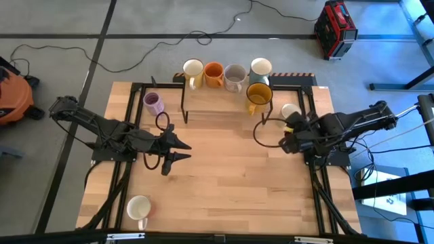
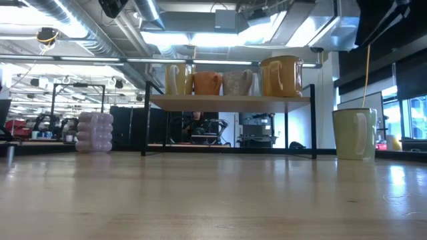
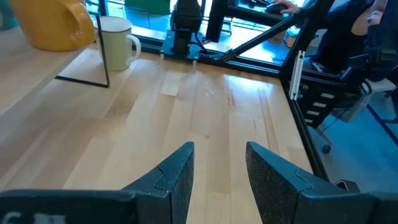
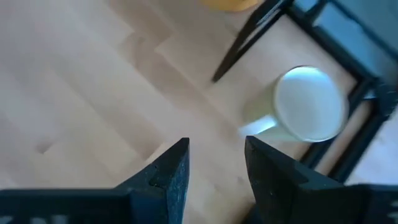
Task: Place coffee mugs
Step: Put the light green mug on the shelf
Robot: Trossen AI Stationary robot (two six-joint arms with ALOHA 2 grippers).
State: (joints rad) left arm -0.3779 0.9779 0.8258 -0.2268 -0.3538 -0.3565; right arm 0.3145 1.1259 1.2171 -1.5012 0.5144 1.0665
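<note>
Right hand [image 1: 286,135] open, empty, hovering beside cream mug [image 1: 291,111] standing upright near desk's [image 1: 230,176] right edge. Left hand [image 1: 182,151] open mid-desk. Five mugs [image 1: 234,76] on shelf [image 1: 217,98]; lilac mug [image 1: 154,104] left of shelf; another cream mug [image 1: 139,209] at front left.

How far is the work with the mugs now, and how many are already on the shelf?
Five mugs stand on the shelf: cream, orange, grey-beige, mint-blue and amber-yellow. Nothing is in hand: both the left gripper and the right gripper are open and empty. Three mugs remain on the table: the lilac mug, a cream mug beside the right gripper, and another at the front.
</note>
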